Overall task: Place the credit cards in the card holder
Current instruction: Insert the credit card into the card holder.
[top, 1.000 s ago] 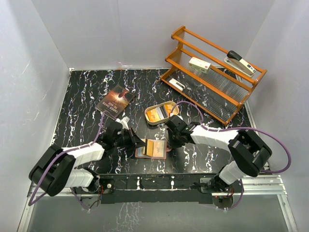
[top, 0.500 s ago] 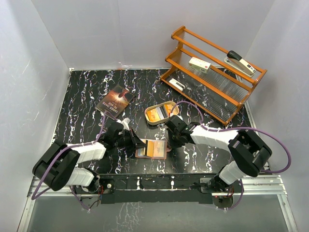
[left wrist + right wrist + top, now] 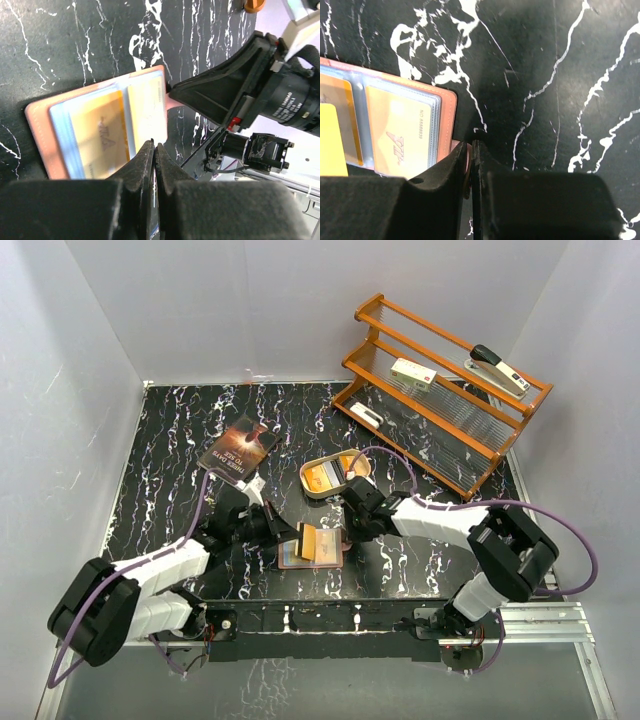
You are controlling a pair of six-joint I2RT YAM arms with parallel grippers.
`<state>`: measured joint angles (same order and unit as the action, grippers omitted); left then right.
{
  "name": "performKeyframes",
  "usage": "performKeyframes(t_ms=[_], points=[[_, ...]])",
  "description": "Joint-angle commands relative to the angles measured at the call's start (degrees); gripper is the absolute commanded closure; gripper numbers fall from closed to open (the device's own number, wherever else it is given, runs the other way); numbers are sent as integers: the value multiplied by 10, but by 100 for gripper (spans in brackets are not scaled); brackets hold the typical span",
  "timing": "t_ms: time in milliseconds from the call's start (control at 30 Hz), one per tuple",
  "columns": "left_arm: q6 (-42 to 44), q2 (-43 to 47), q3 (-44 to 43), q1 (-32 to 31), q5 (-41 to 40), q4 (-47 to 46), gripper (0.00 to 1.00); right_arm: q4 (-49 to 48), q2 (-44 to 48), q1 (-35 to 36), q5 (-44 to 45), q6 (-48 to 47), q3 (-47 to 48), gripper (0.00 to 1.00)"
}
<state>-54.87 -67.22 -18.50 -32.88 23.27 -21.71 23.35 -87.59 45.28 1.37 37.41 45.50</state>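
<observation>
The card holder [image 3: 318,550] lies open on the black marble table, with gold-orange credit cards [image 3: 102,137] in its clear slots. My left gripper [image 3: 293,536] is at the holder's left edge, shut on a thin credit card [image 3: 307,538] that stands on edge over the holder. In the left wrist view only a sliver of that card's edge shows between the jaws of this gripper [image 3: 154,148]. My right gripper [image 3: 346,530] is at the holder's right edge. In the right wrist view this gripper [image 3: 470,146] is shut on the holder's snap tab [image 3: 456,146], beside a slotted gold card [image 3: 402,132].
A tan oval tin [image 3: 333,477] holding more cards sits just behind the holder. A dark book [image 3: 238,450] lies at the back left. A wooden rack [image 3: 440,400] at the back right carries a white box [image 3: 413,375] and a stapler [image 3: 498,368].
My left arm has risen slightly and turned its gripper, so the held card now stands more on edge over the holder's left half. The right gripper has barely moved, still pinching the tab.
</observation>
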Motion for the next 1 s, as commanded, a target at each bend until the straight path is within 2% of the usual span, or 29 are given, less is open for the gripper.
performKeyframes(t_ms=[0,367,967], points=[[12,28,-22,-4,-24,40,100,-13,-41,3,29,-48,1,92],[-10,-18,-8,-4,-17,14,100,-12,-48,3,28,-51,10,91],[-18,-25,-10,-3,-41,50,100,-17,-39,4,15,-30,-11,92]])
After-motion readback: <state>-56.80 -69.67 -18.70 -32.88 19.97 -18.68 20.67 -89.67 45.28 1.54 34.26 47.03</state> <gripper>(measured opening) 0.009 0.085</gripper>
